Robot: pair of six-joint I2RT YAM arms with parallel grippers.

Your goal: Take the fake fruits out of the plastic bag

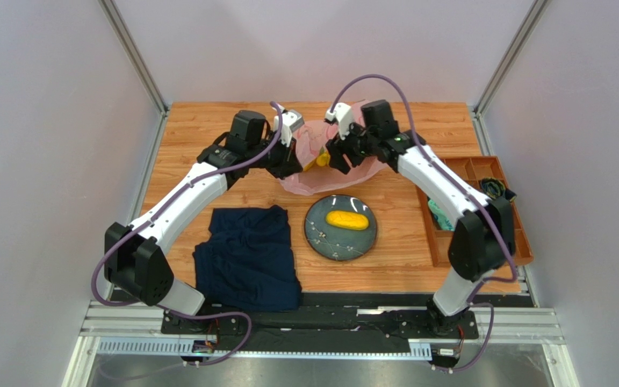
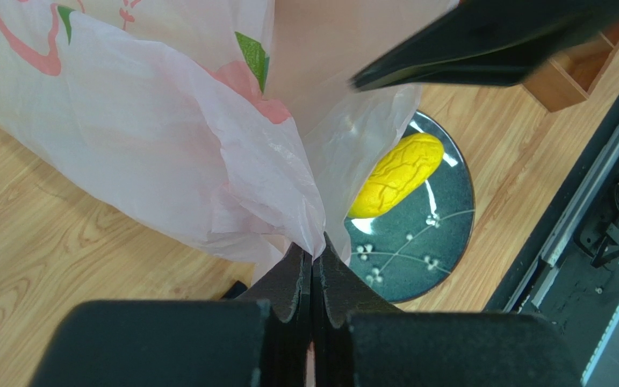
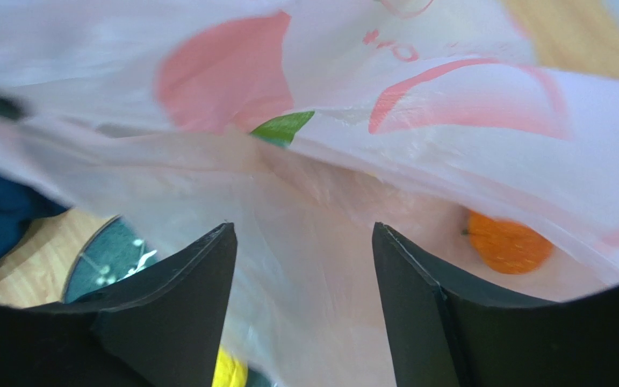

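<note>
Our left jaws are clenched on the plastic bag, which sits far across the surface, just beyond the plate holding the long yellow fruit. Our right jaws hang released at its mouth, an orange fruit inside. We risk nipping film instead, or the held fold slipping

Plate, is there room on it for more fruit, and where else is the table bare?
The plate has bare room on its near half, in front of the long yellow piece. Bare wood lies between plate and wooden tray and at the table's far corners. Crowded: around the plastic bag.
</note>
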